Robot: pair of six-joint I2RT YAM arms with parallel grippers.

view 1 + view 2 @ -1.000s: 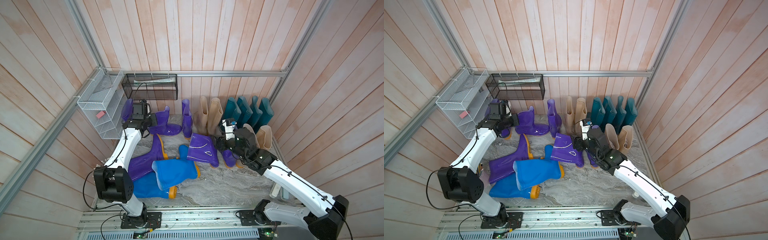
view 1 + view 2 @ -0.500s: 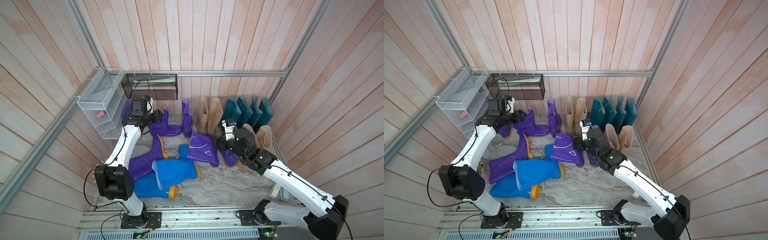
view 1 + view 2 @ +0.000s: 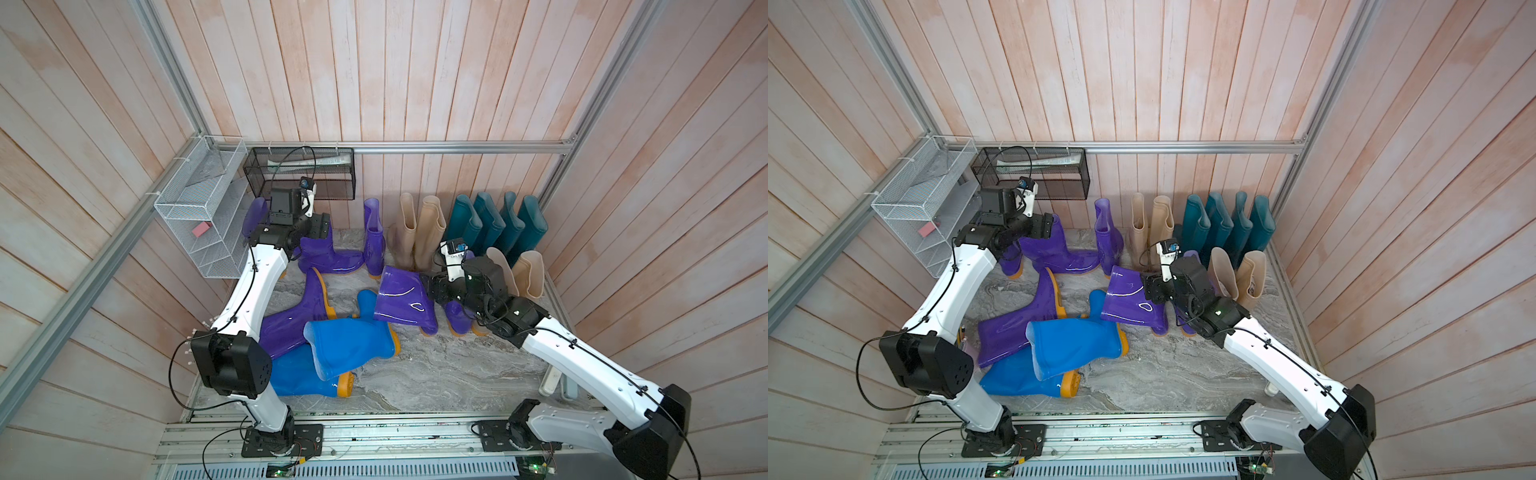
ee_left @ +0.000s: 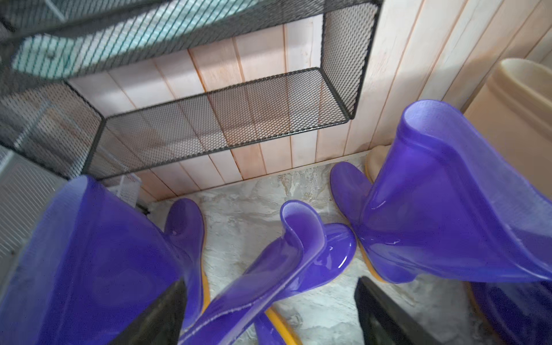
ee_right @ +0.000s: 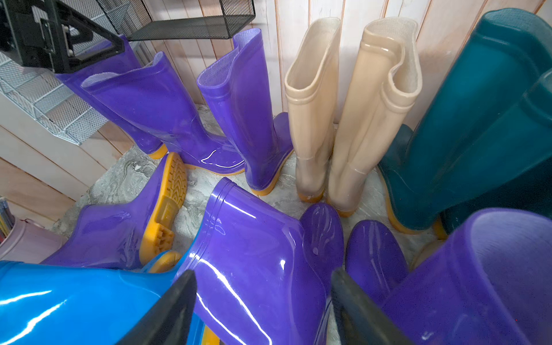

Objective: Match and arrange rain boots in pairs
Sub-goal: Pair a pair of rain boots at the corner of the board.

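Pale wooden plank walls (image 3: 415, 83) enclose a grey marbled floor (image 3: 436, 374). At far left hang a white wire rack (image 3: 199, 216) and a black mesh shelf (image 3: 299, 174). 2 bright blue rubber rain boots (image 3: 349, 345) lie crossed at near left, partly over a fallen purple boot (image 3: 299, 320). 4 dark teal boots (image 3: 494, 228) stand at the far wall, right, with 2 translucent beige boots (image 3: 419, 232) just left. The left gripper (image 4: 270, 283), released and spread wide, straddles the shaft of a standing purple boot (image 3: 336, 259) at far left. The right gripper (image 5: 263, 271) brackets a tilted purple boot (image 3: 403, 299) mid-floor; whether it clamps, I cannot tell.
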